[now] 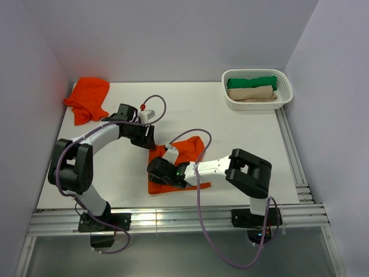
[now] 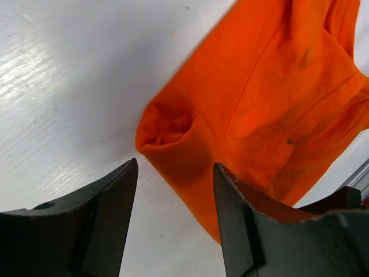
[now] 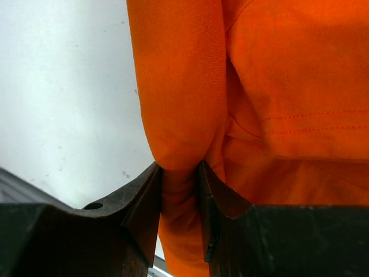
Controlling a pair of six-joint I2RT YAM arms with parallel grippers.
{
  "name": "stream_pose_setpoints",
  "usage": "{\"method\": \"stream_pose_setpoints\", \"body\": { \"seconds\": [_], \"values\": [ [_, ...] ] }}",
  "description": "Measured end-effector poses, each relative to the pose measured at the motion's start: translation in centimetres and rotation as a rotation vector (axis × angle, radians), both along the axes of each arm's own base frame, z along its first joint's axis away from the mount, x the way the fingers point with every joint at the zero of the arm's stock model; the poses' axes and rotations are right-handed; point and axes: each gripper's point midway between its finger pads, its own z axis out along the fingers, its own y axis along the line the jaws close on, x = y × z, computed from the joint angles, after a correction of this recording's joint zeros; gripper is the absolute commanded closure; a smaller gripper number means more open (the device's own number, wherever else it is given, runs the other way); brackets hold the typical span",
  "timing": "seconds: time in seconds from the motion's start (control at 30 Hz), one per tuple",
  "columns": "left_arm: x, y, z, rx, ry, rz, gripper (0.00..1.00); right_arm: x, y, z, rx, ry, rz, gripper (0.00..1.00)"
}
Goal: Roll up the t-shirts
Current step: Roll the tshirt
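Two orange t-shirts: one partly rolled, pinched by right end effector; one crumpled. Left end effector spread, empty.

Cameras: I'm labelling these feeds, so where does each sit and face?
Top external: above, behind the bases, looking down on the table; both arms show.
Left wrist: looks past open fingers at the orange t-shirt.
Right wrist: its fingers pinch a fold.
Both wrist views share that t-shirt.

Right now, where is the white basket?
In the top view, the white basket sits at the table's far right corner, with folded green and tan clothes inside.
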Motion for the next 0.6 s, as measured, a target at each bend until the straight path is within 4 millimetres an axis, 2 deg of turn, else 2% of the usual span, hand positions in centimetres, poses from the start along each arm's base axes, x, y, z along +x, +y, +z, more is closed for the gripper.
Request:
{"method": "stream_pose_setpoints", "body": {
  "seconds": [0.27, 0.6],
  "values": [
    [-0.1, -1.2, -0.9, -0.072, 0.004, -0.036, 0.42, -0.1, -0.3, -0.1, 0.159, 0.031, -0.048, 0.64],
    [0.2, -1.0, -3.1, -0.043, 0.06, -0.004, 0.66, 0.1, -0.3, -0.1, 0.219, 0.052, -0.074, 0.62]
  ]
}}
